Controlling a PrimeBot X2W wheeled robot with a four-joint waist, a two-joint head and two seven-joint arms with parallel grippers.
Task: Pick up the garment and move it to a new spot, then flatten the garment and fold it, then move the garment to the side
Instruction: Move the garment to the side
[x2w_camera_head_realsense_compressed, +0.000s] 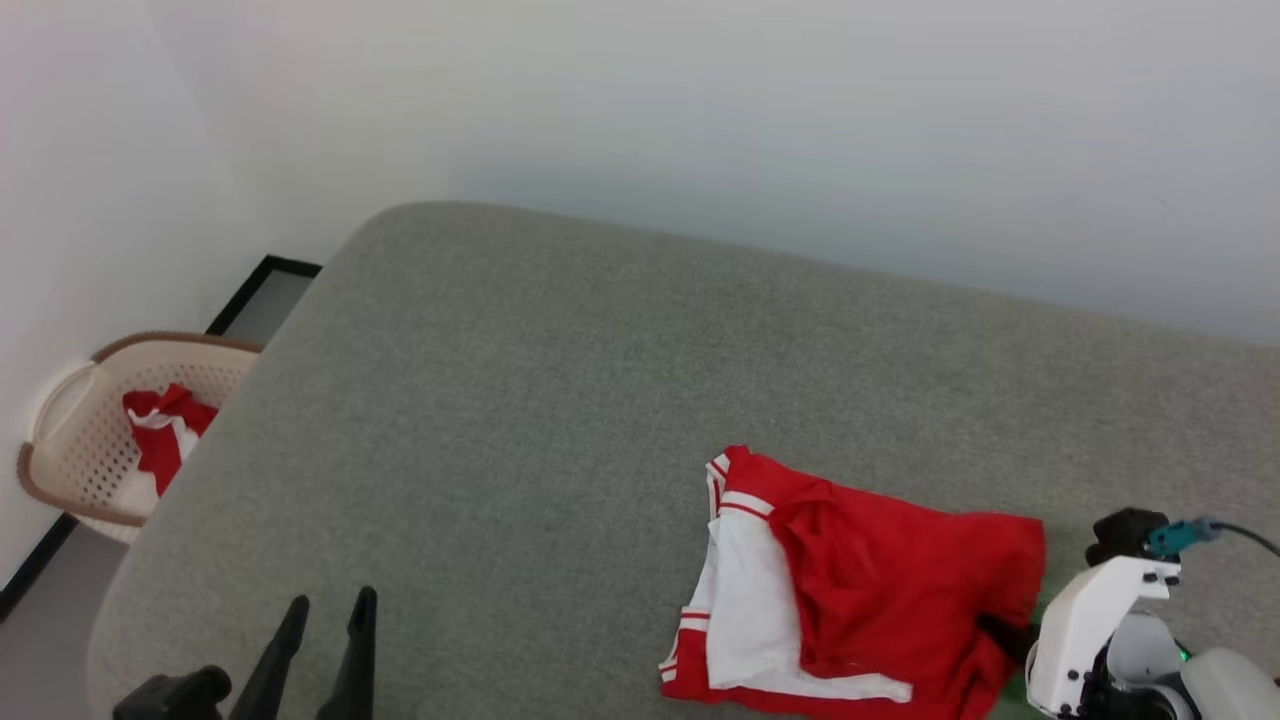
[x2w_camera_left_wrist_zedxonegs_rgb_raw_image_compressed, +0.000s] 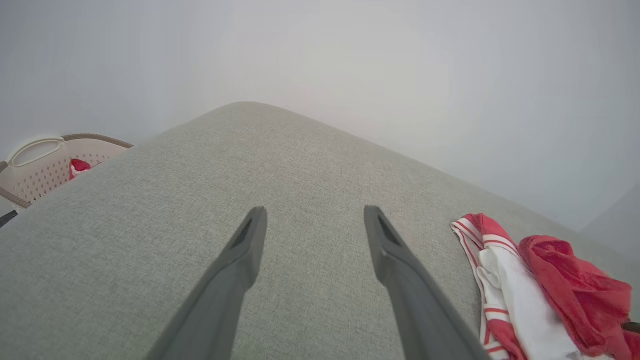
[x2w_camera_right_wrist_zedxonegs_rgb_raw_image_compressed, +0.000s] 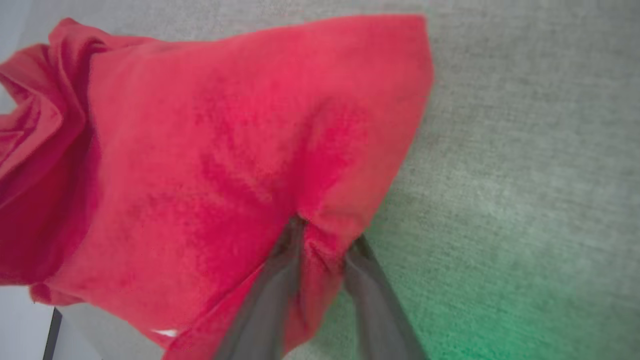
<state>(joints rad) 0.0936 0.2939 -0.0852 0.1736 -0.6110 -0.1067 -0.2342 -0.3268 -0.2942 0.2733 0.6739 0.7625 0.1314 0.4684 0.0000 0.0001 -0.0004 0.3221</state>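
My right gripper (x2w_camera_right_wrist_zedxonegs_rgb_raw_image_compressed: 326, 235) is nearest: in its wrist view the fingers straddle a pinched ridge of red cloth at the edge of the garment (x2w_camera_head_realsense_compressed: 880, 590), though I cannot tell if they grip it. The T-shirt lies crumpled at the head view's lower right on the grey cushion (x2w_camera_head_realsense_compressed: 550, 400), its long axis running leftward. My left gripper (x2w_camera_head_realsense_compressed: 332, 598) is open and empty, well apart at lower left

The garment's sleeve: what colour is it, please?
Sleeve: white with red-striped edges; best in head view.
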